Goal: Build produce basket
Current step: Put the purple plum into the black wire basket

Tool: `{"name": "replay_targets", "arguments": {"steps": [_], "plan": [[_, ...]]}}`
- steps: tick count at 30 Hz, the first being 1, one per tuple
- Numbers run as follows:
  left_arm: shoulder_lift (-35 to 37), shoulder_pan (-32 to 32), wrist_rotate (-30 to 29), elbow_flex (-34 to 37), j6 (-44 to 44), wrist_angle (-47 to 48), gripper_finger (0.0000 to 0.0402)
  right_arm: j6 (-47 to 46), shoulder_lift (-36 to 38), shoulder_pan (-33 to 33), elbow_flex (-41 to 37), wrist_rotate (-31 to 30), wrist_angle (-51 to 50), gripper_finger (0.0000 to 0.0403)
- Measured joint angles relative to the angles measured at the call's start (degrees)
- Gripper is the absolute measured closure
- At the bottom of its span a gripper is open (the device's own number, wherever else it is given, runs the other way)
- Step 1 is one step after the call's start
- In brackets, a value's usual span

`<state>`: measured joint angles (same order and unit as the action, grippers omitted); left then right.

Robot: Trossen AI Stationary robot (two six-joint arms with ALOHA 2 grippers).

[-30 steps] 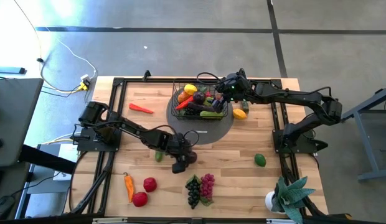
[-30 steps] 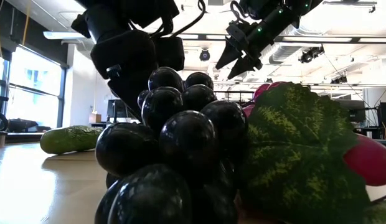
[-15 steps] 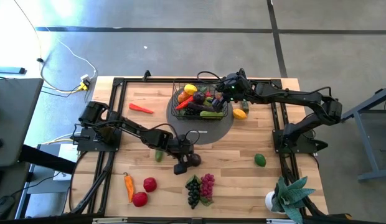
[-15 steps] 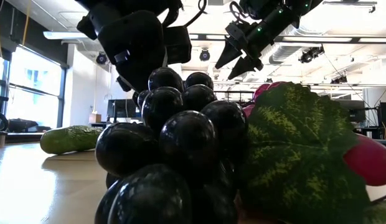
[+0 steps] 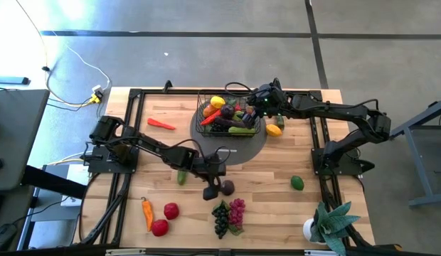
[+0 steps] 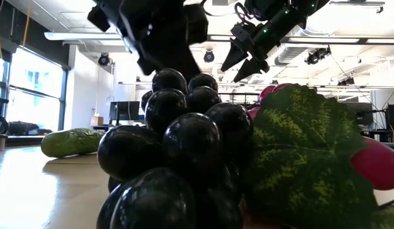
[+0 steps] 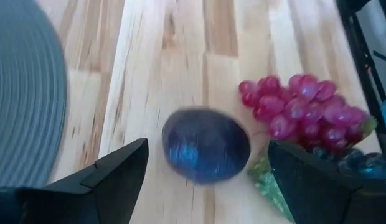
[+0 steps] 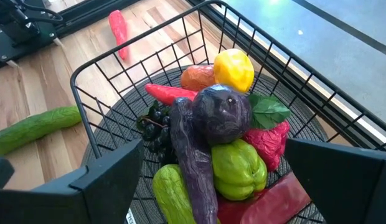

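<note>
Your left gripper (image 7: 205,163) hangs spread over a dark plum (image 7: 206,145) beside the grapes (image 7: 302,109); right gripper (image 8: 211,186) spread above the basket (image 8: 112,65).

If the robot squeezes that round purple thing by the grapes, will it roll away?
Probably. The dark purple fruit looks round and smooth, lying loose on the wooden table, so it may roll. The left end effector is open above it; its sheen suggests it could slip.

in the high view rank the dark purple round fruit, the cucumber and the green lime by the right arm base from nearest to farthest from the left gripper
1. Dark purple round fruit, right beside the open left gripper, on its right.
2. Cucumber, a little to its left.
3. Green lime, far right, near the right arm's base.
</note>
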<state>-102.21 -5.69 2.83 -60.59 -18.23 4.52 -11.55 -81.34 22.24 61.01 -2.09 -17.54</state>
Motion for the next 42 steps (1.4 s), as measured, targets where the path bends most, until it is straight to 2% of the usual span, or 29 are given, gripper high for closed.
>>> {"name": "replay_targets", "arguments": {"steps": [9,15,17,22,33,38,42], "plan": [[-0.14,-0.04,0.77,-0.95,3.54,-0.54,0.0080,0.02,0.00,-0.04,0.00,0.00,-0.04,0.0029],[-1.13,0.06,-3.12,-0.97,5.39,-1.62,0.0080,0.00,0.00,-0.04,0.00,0.02,-0.07,0.0029],[-1.84,0.44,-3.62,-0.86,5.40,-1.53,0.0080,0.02,0.00,-0.05,0.00,0.02,-0.07,0.0029],[-4.44,0.76,0.37,-0.91,4.97,-3.76,0.0080,0.02,0.00,-0.04,0.00,0.02,-0.22,0.0029],[-7.80,0.63,0.45,-0.92,4.75,-6.72,0.0080,-0.22,0.00,-0.09,0.00,0.02,-0.66,0.0029],[-8.90,0.81,0.80,-0.95,1.45,-7.99,0.0080,-0.29,0.00,-0.15,0.00,0.17,-1.03,0.0029],[-8.88,0.77,-1.26,-0.97,1.38,-7.27,0.0080,-0.42,0.00,-0.15,0.00,0.17,-1.09,0.0029]]}}
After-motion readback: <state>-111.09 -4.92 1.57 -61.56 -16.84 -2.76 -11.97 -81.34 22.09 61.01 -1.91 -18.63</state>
